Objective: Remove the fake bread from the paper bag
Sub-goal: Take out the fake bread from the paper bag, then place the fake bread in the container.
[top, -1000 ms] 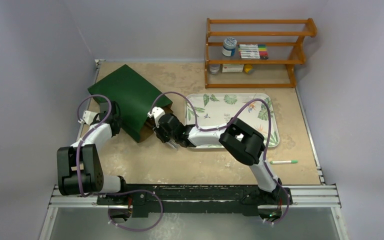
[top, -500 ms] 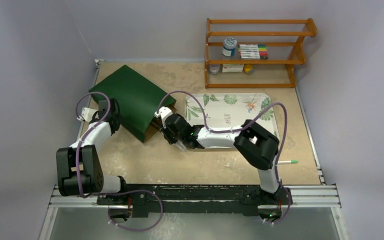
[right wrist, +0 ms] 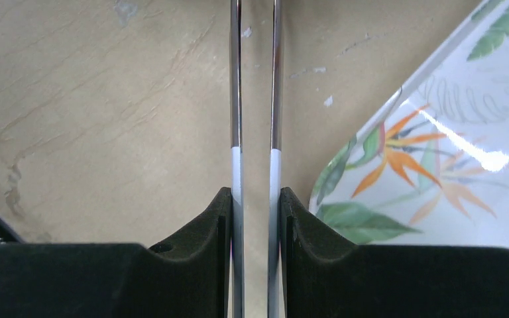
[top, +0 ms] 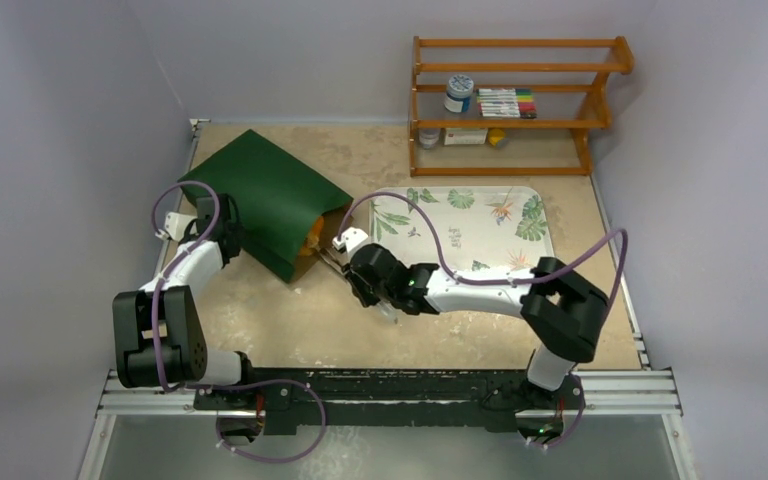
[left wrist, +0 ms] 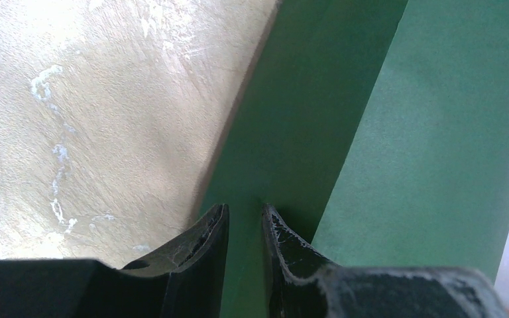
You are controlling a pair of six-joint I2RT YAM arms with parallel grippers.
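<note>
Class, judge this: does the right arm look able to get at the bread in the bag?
Probably yes: the open mouth of the paper bag faces the right gripper, orange bread shows just inside, and nothing blocks its tongs.

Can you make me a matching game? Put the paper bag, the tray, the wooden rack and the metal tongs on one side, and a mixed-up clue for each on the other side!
Things
1. paper bag
2. tray
3. wooden rack
4. tongs

Clues
A. shiny metal, squeezed in the jaws of the right gripper
B. stands at the far edge of the table, with markers on a shelf
C. dark green outside, brown inside
D. white, printed with leaves and flowers

Pairs: 1-C, 2-D, 3-B, 4-A
</note>
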